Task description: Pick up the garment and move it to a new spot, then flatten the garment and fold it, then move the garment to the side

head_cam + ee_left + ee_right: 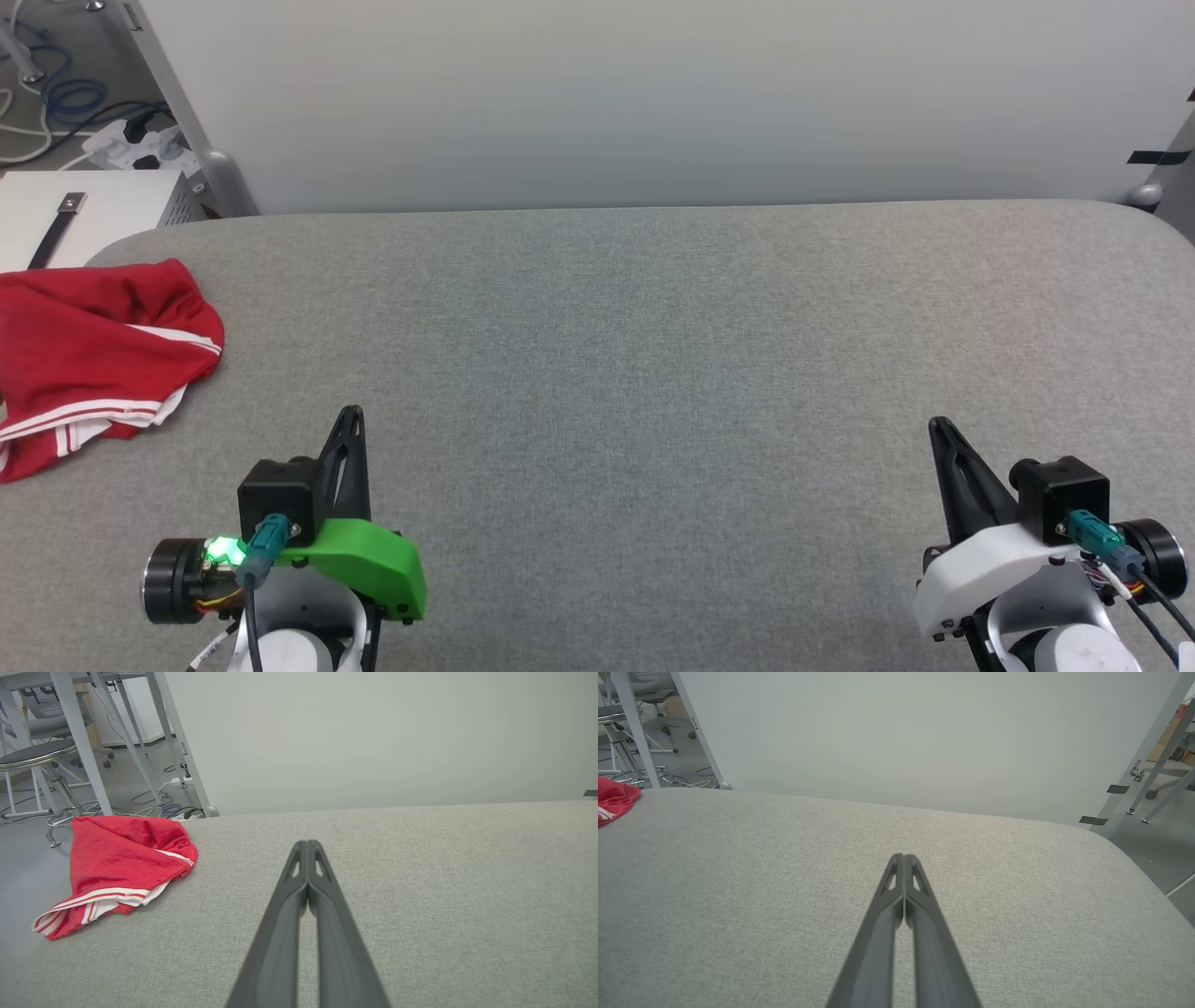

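Jaws of left gripper [352, 420] and right gripper [936, 429] both pressed together, empty; garment [93, 345] lies bunched at far left of frame on table [653, 355], so left should open wide, reach over and pinch a thick fold.

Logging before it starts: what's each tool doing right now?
Left tool: closed, holding nothing.
Right tool: closed, holding nothing.

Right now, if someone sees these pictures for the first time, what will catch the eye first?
The garment, a crumpled red heap with white stripes, lies at the far left edge of the grey padded table. The left gripper and right gripper rest low in the head view, fingers shut, both apart from it.
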{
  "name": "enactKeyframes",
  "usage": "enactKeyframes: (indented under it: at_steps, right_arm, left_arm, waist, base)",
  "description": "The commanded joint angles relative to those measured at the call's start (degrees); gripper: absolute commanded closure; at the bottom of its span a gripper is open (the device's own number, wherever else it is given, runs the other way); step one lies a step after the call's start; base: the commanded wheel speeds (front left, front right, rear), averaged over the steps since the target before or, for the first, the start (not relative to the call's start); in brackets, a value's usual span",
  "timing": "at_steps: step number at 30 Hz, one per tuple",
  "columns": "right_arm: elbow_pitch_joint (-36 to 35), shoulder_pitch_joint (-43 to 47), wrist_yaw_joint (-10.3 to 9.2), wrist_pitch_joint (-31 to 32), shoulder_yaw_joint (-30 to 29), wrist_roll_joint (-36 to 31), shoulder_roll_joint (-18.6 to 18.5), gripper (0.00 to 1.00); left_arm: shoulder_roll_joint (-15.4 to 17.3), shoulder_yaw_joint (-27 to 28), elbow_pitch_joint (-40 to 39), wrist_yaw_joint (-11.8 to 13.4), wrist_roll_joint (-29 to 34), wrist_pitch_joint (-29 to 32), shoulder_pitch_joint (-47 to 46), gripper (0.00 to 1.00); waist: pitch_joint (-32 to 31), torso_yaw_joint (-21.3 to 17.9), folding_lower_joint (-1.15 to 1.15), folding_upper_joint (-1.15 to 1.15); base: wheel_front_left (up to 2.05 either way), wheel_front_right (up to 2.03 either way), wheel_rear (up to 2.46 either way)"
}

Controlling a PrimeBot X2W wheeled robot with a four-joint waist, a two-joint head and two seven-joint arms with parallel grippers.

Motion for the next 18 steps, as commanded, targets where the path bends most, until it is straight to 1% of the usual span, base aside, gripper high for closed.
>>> enactKeyframes:
  at_steps: [1,16,17,18]
  right_arm:
    - [-0.25,0.41,-0.06,0.16,0.05,-0.54,0.11,1.0]
    - [-0.25,0.41,-0.06,0.16,0.05,-0.54,0.11,1.0]
    - [0.01,0.0,0.0,0.0,-0.03,0.02,-0.01,0.0]
    - [0.03,0.0,0.0,-0.02,-0.04,0.05,-0.01,1.0]
  left_arm:
    - [-0.3,0.03,-0.1,0.25,0.57,-0.04,0.89,1.0]
    - [-0.3,0.03,-0.1,0.25,0.57,-0.04,0.89,1.0]
    - [0.01,-0.01,0.02,-0.01,-0.02,0.0,-0.02,0.0]
    - [0.01,0.0,0.02,0.0,-0.04,-0.02,-0.03,1.0]
  waist:
    - [0.0,0.0,0.0,0.0]
    - [0.0,0.0,0.0,0.0]
    - [0.0,0.0,0.0,0.0]
    - [0.0,0.0,0.0,0.0]
  base:
    - [0.0,0.0,0.0]
    - [0.0,0.0,0.0]
    - [0.0,0.0,0.0]
    - [0.0,0.0,0.0]
